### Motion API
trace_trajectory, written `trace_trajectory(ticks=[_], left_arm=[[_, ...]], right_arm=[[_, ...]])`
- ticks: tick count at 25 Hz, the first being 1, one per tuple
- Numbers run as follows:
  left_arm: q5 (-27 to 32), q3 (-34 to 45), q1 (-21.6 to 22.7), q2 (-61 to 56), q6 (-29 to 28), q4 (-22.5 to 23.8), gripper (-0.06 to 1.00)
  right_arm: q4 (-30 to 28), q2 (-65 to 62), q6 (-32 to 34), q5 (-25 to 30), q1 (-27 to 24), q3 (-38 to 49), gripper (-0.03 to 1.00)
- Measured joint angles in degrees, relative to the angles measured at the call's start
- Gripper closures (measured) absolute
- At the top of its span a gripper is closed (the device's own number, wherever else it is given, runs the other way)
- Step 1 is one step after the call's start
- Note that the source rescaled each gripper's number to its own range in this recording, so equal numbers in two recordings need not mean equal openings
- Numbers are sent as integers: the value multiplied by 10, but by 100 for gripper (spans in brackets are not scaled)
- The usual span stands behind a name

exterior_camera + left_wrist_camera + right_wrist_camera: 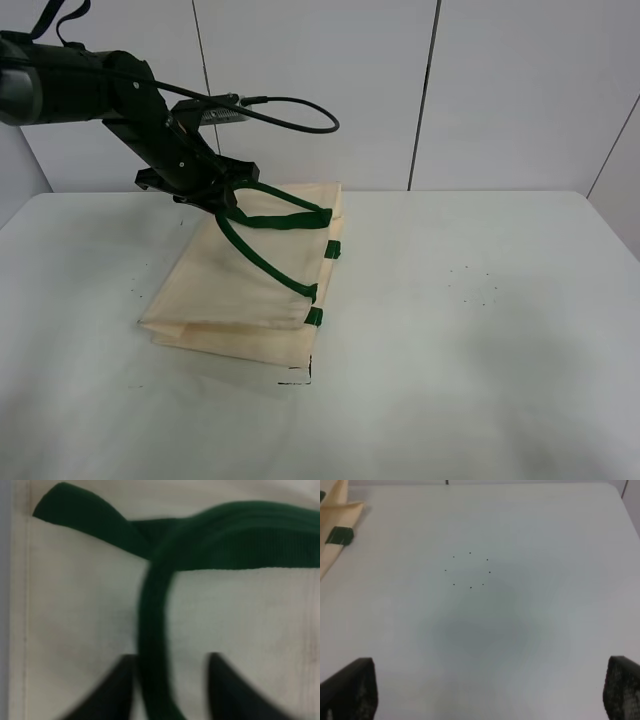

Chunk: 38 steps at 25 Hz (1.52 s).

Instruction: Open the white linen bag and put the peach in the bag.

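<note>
Left gripper (pixel 170 690): fingers spread, dark green strap handle (pixel 155 645) running between them, already lifted and now being released. Judgement: finish opening to release strap, then move clear, don't drag bag.

Cream rectangular linen bag (pixel 245 290) flat on white table (pixel 480 330), directly under and ahead of left gripper; long axis runs away from camera, handle side faces right.

Right gripper (pixel 485 700): spread wide, nothing between fingers, bag well off to side.

Peach not in view.
</note>
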Motion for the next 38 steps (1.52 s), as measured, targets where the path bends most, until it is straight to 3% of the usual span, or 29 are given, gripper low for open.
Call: trace_trajectory(ticks=[2, 3, 6, 10, 17, 20, 31, 38], left_arm=[[-1, 0, 0, 0, 0, 0, 13], [-1, 0, 0, 0, 0, 2, 5], [5, 0, 0, 0, 0, 35, -3], [41, 0, 19, 0, -12, 82, -6], [103, 0, 128, 0, -18, 95, -5], [134, 0, 155, 0, -16, 97, -5], [274, 13, 144, -11, 10, 64, -3], [286, 138, 136, -111, 13, 60, 0]], right_arm=[[0, 0, 0, 0, 0, 0, -3], [0, 0, 0, 0, 0, 0, -3], [0, 0, 0, 0, 0, 0, -3], [0, 0, 0, 0, 0, 0, -3], [0, 0, 0, 0, 0, 0, -3], [0, 0, 0, 0, 0, 0, -3], [0, 0, 0, 0, 0, 0, -3], [0, 0, 0, 0, 0, 0, -3]])
